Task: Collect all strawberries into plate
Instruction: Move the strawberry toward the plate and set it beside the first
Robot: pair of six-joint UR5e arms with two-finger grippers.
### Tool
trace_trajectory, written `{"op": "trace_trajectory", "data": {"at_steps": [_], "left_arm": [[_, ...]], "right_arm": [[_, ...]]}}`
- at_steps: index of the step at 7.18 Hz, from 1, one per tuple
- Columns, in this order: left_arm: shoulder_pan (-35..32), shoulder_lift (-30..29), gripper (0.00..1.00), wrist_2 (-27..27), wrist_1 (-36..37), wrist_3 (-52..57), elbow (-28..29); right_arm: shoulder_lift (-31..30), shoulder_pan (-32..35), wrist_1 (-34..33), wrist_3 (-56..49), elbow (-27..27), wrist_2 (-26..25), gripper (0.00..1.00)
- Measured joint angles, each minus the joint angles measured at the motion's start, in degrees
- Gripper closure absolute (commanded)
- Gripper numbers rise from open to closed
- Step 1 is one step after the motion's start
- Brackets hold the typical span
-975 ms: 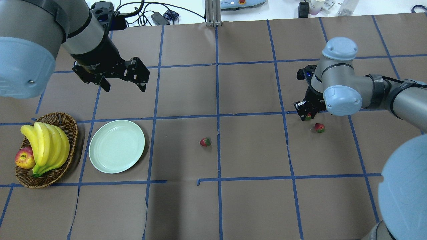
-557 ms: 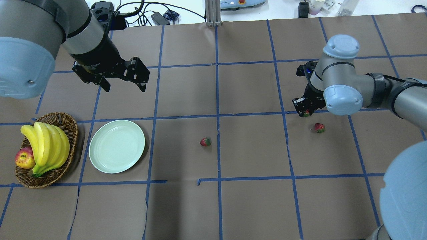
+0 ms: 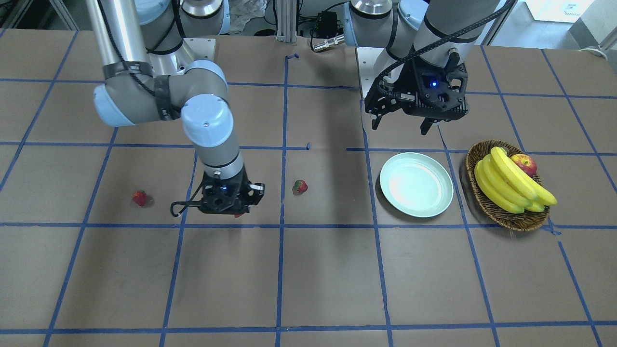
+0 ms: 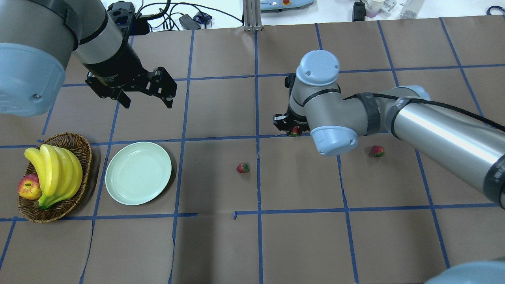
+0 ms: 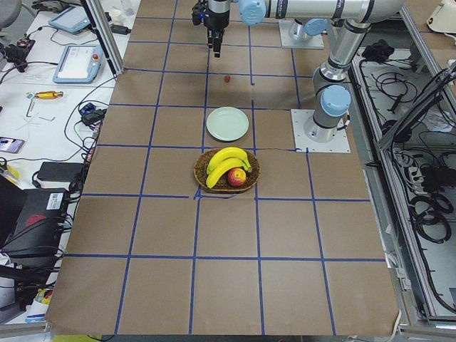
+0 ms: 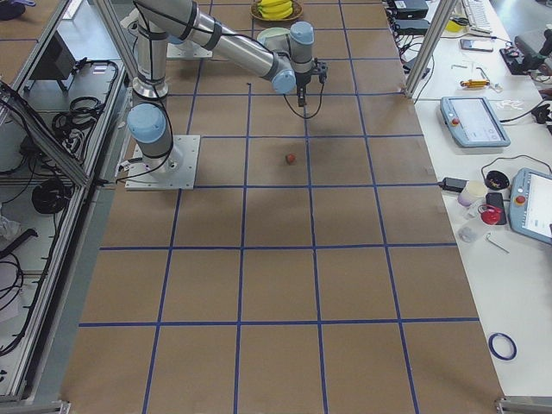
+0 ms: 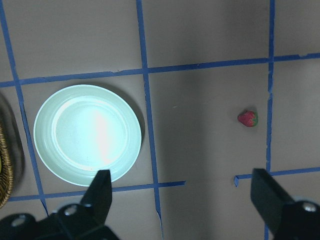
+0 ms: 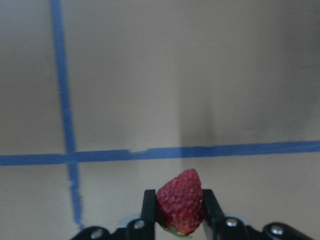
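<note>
A strawberry (image 8: 181, 202) is pinched between the jaws of the right claw (image 4: 291, 127) and held clear of the surface (image 4: 221, 244). Two more strawberries are left lying, one (image 4: 243, 168) near on the claw's left, one (image 4: 378, 150) farther on its right. The bare plate (image 4: 138, 173) lies well apart to its left, near the spread left claw (image 4: 147, 103). The carrying step is judged in hand; next, a release on the table, short of the plate, is called for.

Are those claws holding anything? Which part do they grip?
The right gripper pinches a strawberry by its sides, near the leafy end. The left gripper is open and holds nothing.
</note>
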Motion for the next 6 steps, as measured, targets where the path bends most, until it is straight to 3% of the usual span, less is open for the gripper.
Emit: {"op": "trace_trajectory", "data": {"at_steps": [2,4,5,6], "left_arm": [[0.0,0.0,0.00,0.0,0.0,0.0,0.0],[-0.1,0.0,0.00,0.0,0.0,-0.1,0.0],[-0.1,0.0,0.00,0.0,0.0,-0.1,0.0],[-0.1,0.0,0.00,0.0,0.0,0.0,0.0]], "right_arm": [[3.0,8.1,-0.3,11.9,-3.7,0.2,1.00],[6.6,13.1,-0.2,16.2,-6.2,0.4,1.00],[8.1,14.5,-0.2,17.1,-7.3,0.6,0.56],[9.4,15.3,-0.2,17.5,-8.0,1.4,0.01]]}}
